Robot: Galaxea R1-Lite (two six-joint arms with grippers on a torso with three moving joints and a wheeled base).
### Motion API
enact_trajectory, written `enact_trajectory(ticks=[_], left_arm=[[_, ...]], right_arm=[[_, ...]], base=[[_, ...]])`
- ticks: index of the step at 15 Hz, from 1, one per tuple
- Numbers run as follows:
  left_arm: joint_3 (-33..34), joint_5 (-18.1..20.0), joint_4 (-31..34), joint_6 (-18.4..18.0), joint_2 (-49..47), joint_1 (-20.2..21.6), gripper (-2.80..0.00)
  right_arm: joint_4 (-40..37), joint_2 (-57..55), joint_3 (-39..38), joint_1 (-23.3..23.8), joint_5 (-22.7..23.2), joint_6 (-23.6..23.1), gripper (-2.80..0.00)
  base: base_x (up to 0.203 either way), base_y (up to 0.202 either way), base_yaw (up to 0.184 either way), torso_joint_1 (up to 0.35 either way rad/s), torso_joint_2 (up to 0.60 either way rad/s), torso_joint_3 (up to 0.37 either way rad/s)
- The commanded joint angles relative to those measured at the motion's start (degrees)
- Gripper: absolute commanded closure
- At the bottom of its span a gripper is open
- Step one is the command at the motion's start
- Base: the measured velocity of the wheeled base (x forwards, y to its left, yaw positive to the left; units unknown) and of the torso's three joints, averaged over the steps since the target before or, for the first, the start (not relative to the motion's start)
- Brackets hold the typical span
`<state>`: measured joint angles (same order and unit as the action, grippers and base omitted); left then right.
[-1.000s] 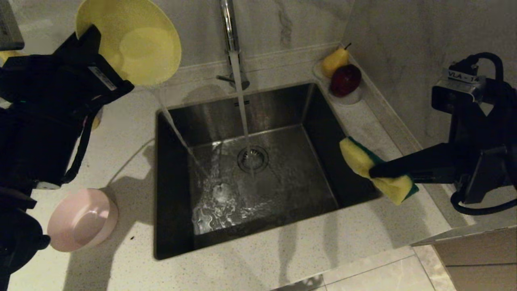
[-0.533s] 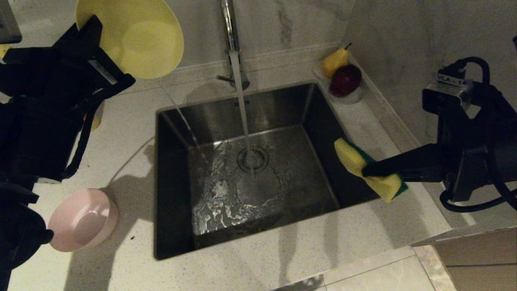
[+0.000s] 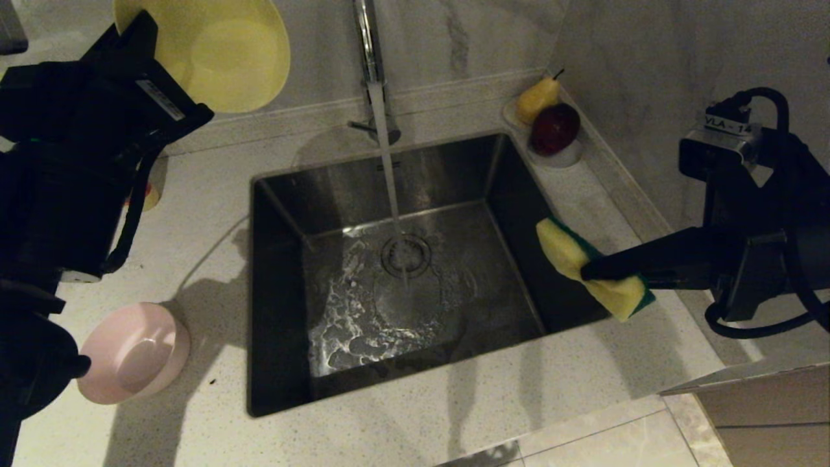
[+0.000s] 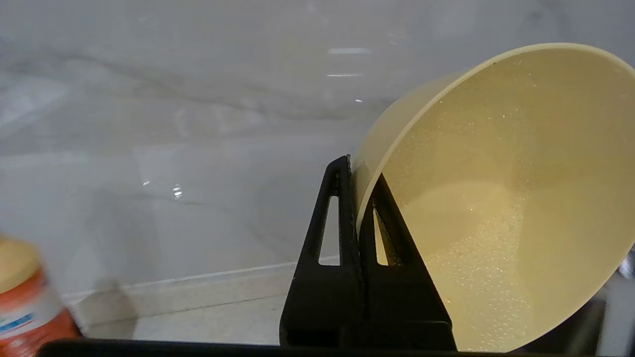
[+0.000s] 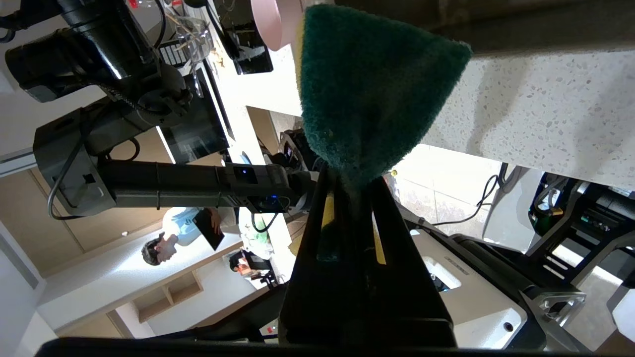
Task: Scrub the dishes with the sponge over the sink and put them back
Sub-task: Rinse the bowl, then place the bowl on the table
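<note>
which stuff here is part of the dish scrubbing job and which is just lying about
Job: yellow bowl in left pincer; sponge in right pincer; pink bowl; sink; running tap.

Lying about: pear, red apple, white fruit dish, orange-labelled container.

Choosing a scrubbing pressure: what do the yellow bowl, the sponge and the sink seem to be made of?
Yellow bowl: likely plastic, smooth thin wall, matte sheen. Sponge: soft yellow foam with a fibrous green scouring face, pinched in by the grip. Sink: seemingly brushed stainless steel, grey with dull reflections.
</note>
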<state>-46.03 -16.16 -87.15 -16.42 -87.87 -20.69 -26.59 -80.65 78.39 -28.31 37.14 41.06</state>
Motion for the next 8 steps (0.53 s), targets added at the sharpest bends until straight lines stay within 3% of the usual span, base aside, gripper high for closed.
enact_trajectory(ticks=[1, 2, 5, 8], left_arm=[[-0.19, -2.21, 1.0, 0.18, 0.71, 0.03, 0.0], [-0.14, -3.69, 6.29, 1.01, 1.34, 0.03, 0.0], [0.24, -7.53, 33.63, 6.0, 6.54, -0.02, 0.0], [-4.91, -8.44, 68.86, 18.56, 12.1, 0.01, 0.0]], right_arm=[[-0.26, 0.74, -0.14, 0.34, 0.24, 0.24, 0.0], [-0.16, 0.93, -0.52, 1.02, 0.3, 0.16, 0.0], [-0.2, 1.99, -2.08, 1.65, 0.26, 0.11, 0.0], [-0.47, 2.42, -3.49, 1.85, 0.12, 0.13, 0.0]], base=[[0.0, 0.0, 0.0, 0.0, 0.0, 0.0], [0.0, 0.0, 0.0, 0.0, 0.0, 0.0], [0.0, 0.0, 0.0, 0.0, 0.0, 0.0], [0.0, 0.0, 0.0, 0.0, 0.0, 0.0]])
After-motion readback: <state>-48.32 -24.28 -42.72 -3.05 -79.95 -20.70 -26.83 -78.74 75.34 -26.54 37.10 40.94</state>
